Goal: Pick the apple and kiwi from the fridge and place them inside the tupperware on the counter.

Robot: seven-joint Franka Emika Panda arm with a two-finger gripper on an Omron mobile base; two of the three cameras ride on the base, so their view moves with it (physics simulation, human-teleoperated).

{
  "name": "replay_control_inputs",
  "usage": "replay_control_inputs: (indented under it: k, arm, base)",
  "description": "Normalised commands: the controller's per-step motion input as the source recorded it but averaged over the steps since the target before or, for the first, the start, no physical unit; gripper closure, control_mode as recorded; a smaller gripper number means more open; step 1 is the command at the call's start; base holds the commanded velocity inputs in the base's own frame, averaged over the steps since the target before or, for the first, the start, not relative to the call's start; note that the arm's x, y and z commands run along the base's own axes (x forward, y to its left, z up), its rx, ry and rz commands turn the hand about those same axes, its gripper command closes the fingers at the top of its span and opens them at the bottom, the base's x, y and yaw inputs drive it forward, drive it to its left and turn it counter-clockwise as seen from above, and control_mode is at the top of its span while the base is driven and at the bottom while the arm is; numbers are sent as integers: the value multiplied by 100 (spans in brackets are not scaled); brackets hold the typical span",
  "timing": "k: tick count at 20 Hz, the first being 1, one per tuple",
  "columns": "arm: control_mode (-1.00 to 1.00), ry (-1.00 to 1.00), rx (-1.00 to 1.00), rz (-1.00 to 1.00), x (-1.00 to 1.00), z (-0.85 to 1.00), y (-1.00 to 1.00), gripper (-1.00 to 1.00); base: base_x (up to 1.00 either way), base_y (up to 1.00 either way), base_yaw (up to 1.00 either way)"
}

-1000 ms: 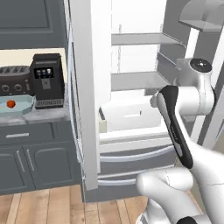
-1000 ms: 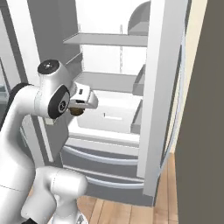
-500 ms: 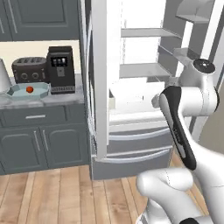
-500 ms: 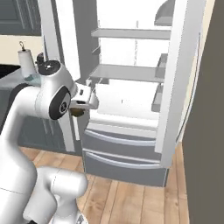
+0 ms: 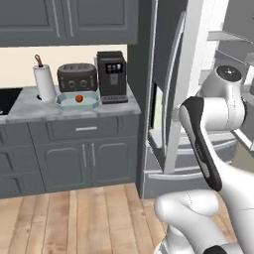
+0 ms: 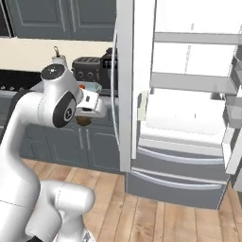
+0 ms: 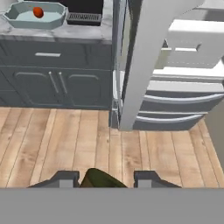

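One kiwi sits clamped between the jaws of the gripper, a dark greenish-brown lump, though only its top shows. One apple lies inside the single tupperware on the counter, far ahead and left of the jaws. The fridge stands open ahead and right, with bare wooden floor below.

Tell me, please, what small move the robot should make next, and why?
Probably carry the kiwi toward the tupperware on the counter. The gripper holds the brown fruit between its fingers, the apple already lies in the container, and the container is some way off to the left of the fridge.
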Motion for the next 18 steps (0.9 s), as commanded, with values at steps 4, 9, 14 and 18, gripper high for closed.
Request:
replay_control_inputs:
  k: [4,9,14,18]
  arm:
    - [100,0,0,0,0,0,0,100]
    - [100,0,0,0,0,0,0,100]
    - [100,0,0,0,0,0,0,100]
    - [100,0,0,0,0,0,0,100]
  base:
    - [25,100,0]
    - [48,100,0]
    - [78,63,0]
    - [96,23,0]
